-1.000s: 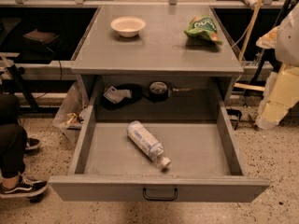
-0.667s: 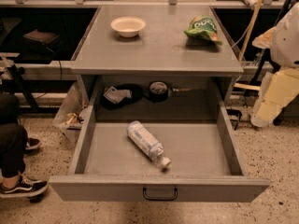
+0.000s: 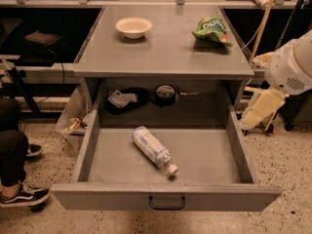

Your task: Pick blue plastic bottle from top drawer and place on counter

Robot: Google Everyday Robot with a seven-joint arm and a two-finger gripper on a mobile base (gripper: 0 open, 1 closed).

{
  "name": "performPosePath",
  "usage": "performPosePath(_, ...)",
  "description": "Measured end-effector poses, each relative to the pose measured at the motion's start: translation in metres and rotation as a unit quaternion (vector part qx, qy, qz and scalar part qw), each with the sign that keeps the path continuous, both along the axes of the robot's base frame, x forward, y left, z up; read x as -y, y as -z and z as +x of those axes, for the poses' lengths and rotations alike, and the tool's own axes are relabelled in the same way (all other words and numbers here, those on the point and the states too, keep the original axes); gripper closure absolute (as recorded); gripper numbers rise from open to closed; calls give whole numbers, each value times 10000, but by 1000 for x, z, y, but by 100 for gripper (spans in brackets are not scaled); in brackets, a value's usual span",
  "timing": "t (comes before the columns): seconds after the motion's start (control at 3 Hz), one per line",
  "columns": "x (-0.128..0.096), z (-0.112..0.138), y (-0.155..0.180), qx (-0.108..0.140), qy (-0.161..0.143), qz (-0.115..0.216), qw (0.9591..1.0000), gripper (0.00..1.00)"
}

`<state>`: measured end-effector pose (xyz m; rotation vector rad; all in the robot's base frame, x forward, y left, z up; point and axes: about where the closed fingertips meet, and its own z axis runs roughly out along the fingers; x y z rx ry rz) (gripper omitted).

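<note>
Diagonally, the bottle lay on its side on the floor of the open drawer, a little left of middle, its white cap pointing toward the front panel and to the right. Nothing touched it. The drawer was pulled well out, its dark handle centred on the front.

Above, the tabletop carried a white bowl at the back left and a green bag at the back right, well apart from each other.

The end effector hung outside the cabinet at the right, just beside the drawer's right wall and below the white arm. It was released; it grasped nothing visible.

In the recess behind the drawer sat a dark round object and a dark item with a white card.
</note>
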<state>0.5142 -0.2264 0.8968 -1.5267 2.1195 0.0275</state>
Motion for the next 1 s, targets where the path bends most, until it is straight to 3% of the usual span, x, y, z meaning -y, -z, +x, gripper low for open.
performPosePath(0.33,-11,31,26,351,272,225,9988,0)
performPosePath(0.67,-12,47,18,695,404,305,9963,0)
performPosePath(1.0,-12,47,18,697,404,304,9963,0)
